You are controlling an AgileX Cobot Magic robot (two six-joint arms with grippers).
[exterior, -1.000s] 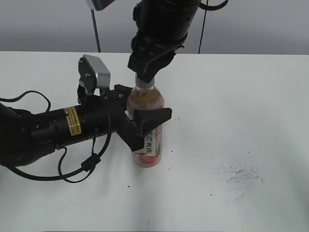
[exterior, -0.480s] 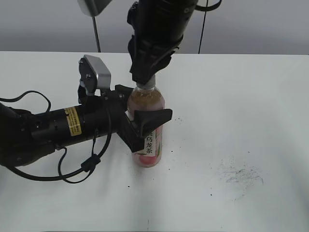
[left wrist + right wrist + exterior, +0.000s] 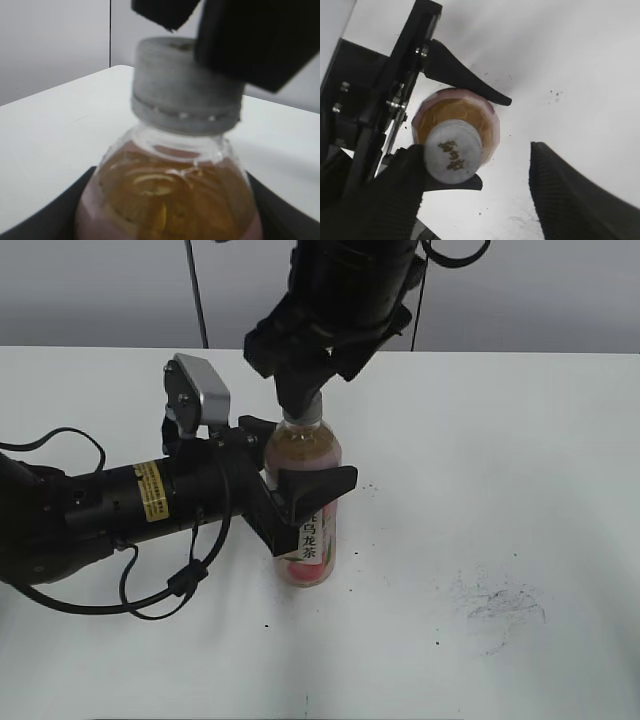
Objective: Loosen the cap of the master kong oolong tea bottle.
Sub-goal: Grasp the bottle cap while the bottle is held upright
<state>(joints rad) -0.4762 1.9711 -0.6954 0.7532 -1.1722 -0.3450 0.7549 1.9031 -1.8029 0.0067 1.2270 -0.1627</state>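
1. Two black robot arms work over one white table [image 3: 520, 440]; the left arm lies low along the tabletop, the right arm descends from above.
2. One left gripper [image 3: 290, 465], black, with its jaws spread around the shoulder of the bottle, one jaw on each side of the body. It is clamped on the bottle at that width. In the right wrist view both its curved jaws hug the bottle's sides.
3. One right gripper [image 3: 480, 180], black with ribbed pads, stands with its jaws wide apart over the bottle top. One finger [image 3: 395, 195] touches the side of the cap; the other finger [image 3: 570, 190] stands well clear of it. The cap is not gripped.
4. One tall clear plastic master kong oolong tea bottle [image 3: 305, 530] of amber tea, with a pink label and a white strip of black characters, stands upright left of the table's middle.
5. One small round white-grey plastic cap [image 3: 453, 152], with brown characters on top, sits on the bottle's neck.
6. Scattered dark scuffs [image 3: 495, 605] mark the tabletop to the right of the bottle, well apart from it.
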